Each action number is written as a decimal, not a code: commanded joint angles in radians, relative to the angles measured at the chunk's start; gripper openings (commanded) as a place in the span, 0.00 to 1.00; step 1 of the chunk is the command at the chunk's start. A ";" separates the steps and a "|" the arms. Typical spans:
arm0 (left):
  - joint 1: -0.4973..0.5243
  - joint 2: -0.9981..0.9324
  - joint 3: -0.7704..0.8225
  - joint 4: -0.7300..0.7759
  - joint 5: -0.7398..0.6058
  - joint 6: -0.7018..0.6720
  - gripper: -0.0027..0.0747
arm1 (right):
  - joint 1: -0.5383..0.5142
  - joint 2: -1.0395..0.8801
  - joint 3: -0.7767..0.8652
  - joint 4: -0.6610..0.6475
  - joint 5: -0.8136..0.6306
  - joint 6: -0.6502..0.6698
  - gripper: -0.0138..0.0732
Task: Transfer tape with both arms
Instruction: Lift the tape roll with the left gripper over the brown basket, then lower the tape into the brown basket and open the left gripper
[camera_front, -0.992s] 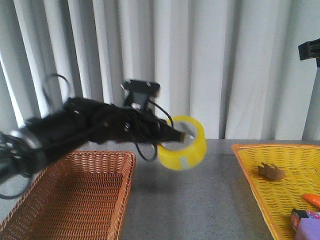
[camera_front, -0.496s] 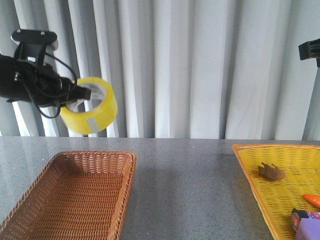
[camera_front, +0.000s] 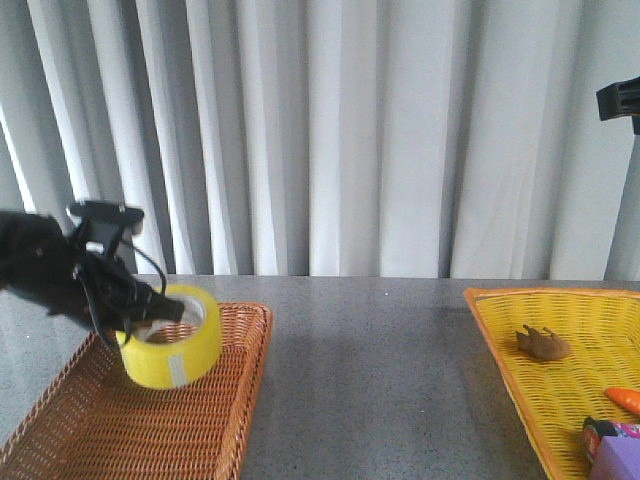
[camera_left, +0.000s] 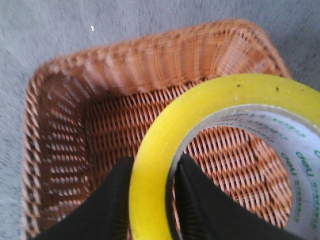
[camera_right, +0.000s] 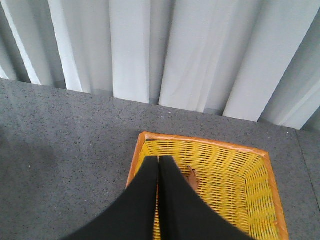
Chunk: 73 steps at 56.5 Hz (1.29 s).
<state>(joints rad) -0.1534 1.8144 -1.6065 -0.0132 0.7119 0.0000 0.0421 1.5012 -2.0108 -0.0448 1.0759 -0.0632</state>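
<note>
Grey speckled table (camera_front: 400, 380), white pleated curtain (camera_front: 350, 130) behind. Brown wicker basket (camera_front: 120, 420) lower left of the front view; yellow basket (camera_front: 560, 390) lower right. Left arm (camera_front: 45, 275) reaches in from mid-left, left gripper (camera_left: 150, 200) clamped on the tape (camera_front: 170, 348) wall, roll over the brown basket. Right gripper (camera_right: 159, 172) fingers pressed together, empty, above the yellow basket.

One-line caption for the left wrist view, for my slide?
Left gripper pinching the wall of the yellow tape above the brown wicker basket.
</note>
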 joint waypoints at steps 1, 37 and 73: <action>0.002 -0.058 0.045 -0.018 -0.174 -0.052 0.04 | -0.006 -0.029 -0.027 -0.003 -0.068 0.002 0.15; 0.002 0.022 0.140 -0.011 -0.207 -0.094 0.07 | -0.006 -0.029 -0.027 -0.003 -0.068 0.002 0.15; 0.002 0.029 -0.056 -0.019 -0.027 -0.146 0.56 | -0.006 -0.029 -0.027 -0.003 -0.068 0.002 0.15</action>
<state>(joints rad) -0.1534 1.9057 -1.5739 -0.0211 0.6762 -0.1351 0.0421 1.5012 -2.0108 -0.0448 1.0769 -0.0623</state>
